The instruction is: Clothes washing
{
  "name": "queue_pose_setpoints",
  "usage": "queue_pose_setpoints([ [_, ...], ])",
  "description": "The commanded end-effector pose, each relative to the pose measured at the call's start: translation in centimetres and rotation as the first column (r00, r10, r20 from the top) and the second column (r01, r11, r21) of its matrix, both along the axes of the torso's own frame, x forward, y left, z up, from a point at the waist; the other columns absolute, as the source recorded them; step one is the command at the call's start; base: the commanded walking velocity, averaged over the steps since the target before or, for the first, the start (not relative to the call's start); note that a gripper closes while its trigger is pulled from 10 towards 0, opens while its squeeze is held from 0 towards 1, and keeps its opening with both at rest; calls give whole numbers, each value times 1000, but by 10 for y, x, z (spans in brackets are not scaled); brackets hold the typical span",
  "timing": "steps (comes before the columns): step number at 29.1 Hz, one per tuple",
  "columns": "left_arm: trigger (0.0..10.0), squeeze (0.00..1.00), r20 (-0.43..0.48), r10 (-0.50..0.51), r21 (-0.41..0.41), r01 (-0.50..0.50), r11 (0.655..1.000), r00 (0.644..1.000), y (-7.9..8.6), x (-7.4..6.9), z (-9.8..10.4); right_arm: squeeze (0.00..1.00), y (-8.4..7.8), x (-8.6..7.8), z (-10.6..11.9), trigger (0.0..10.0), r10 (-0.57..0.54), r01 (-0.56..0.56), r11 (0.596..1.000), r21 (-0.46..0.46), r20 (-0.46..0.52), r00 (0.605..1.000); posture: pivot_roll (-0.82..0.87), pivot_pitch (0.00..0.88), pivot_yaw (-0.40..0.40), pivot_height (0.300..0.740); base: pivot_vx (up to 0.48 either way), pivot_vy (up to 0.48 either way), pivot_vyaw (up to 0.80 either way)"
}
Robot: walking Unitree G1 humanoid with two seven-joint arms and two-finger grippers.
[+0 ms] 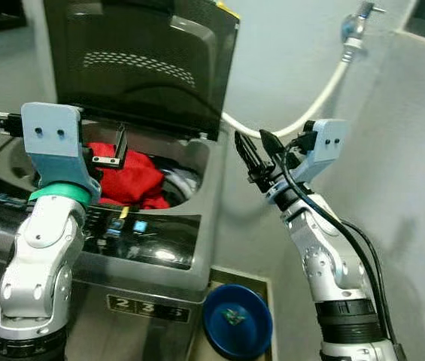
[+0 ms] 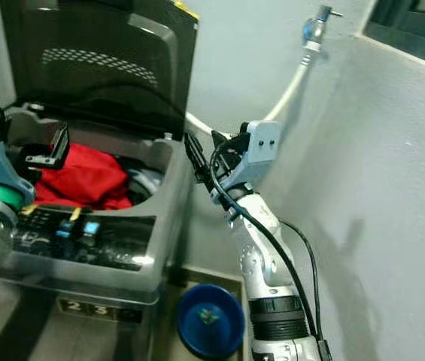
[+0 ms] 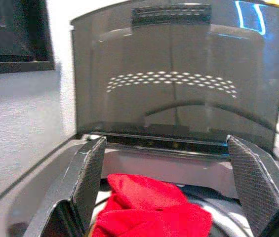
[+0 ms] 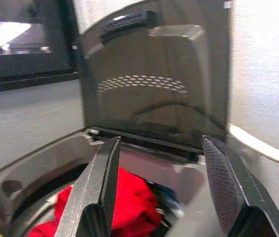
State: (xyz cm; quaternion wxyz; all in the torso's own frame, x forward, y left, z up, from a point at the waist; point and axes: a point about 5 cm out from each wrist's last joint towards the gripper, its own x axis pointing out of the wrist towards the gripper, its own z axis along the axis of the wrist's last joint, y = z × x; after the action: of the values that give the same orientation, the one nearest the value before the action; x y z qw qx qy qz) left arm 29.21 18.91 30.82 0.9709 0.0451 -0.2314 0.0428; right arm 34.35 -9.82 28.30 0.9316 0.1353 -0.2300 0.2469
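The red garment [image 1: 129, 180] is lying in the washing machine [image 1: 197, 226] drum, partly hidden below the spread, empty fingers of the left gripper [image 1: 110, 154]. The right gripper [image 1: 251, 162] is hovering beside the tub, fingers parted and empty, the lid [image 1: 144, 60] standing raised beyond both.

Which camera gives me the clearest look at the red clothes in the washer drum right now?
The left eye view: the red clothes lie heaped in the open drum, seen from above beside the left gripper. The right eye view shows the same heap. Both wrist views catch just part of it, low between their open fingers.
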Motion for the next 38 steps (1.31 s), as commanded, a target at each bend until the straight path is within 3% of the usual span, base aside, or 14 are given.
queue_pose_setpoints([
  [1,10000,0,14,-12,7,12,1000,1000,-2,-1,2,0,-3,-2,8,10000,-5,4,1000,15,34,999,36,6,-104,740,0,0,800],
  [16,10000,0,-36,-51,5,51,999,998,-7,0,-5,0,-5,-5,6,10000,11,-12,999,31,35,999,31,11,-102,740,0,0,800],
  [38,10000,0,-38,-85,-4,84,996,996,-12,1,-3,0,-15,-3,7,10000,-9,8,999,49,30,1000,25,14,-87,740,0,0,800],
])
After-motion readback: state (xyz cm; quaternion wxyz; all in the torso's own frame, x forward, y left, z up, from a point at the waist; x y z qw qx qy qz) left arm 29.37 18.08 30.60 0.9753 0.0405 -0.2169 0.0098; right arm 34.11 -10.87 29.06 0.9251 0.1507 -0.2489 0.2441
